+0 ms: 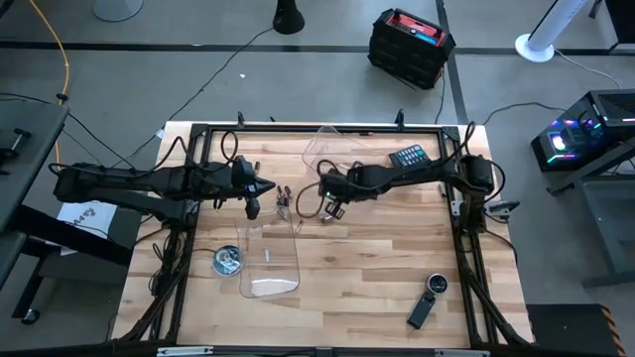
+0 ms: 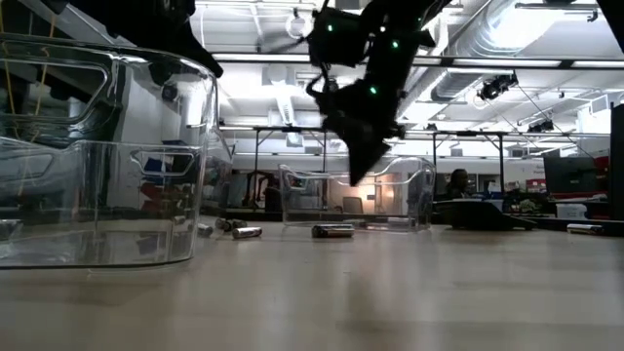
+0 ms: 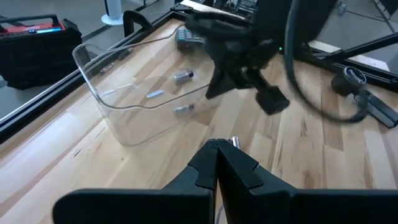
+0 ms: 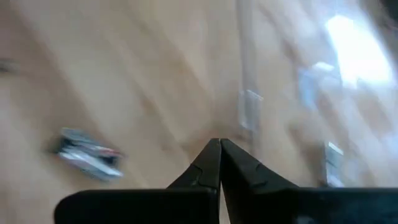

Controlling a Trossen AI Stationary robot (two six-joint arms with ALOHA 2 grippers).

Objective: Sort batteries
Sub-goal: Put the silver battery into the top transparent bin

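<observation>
Several small batteries lie on the wooden table: a cluster [image 1: 284, 202] between my two grippers, shown in the low view as cylinders on their sides [image 2: 331, 231] [image 2: 246, 232]. One battery [image 4: 87, 155] lies beside my right gripper [image 4: 219, 144], which is shut, holds nothing and points steeply down above the table [image 2: 356, 168]. My left gripper [image 3: 217, 150] is shut and hovers left of the cluster [image 1: 254, 206], with nothing seen between its fingers. Two batteries [image 3: 183, 76] show in or behind a clear tray [image 3: 134, 99]. No battery lies in the near clear tray [image 1: 270, 260].
A second clear tray [image 1: 332, 149] stands near the far edge. A round metal dish [image 1: 228, 260] sits left of the near tray. A dark keypad device [image 1: 408, 156] lies at the far right, a black oblong gadget [image 1: 421, 312] and a round object [image 1: 436, 285] at the near right.
</observation>
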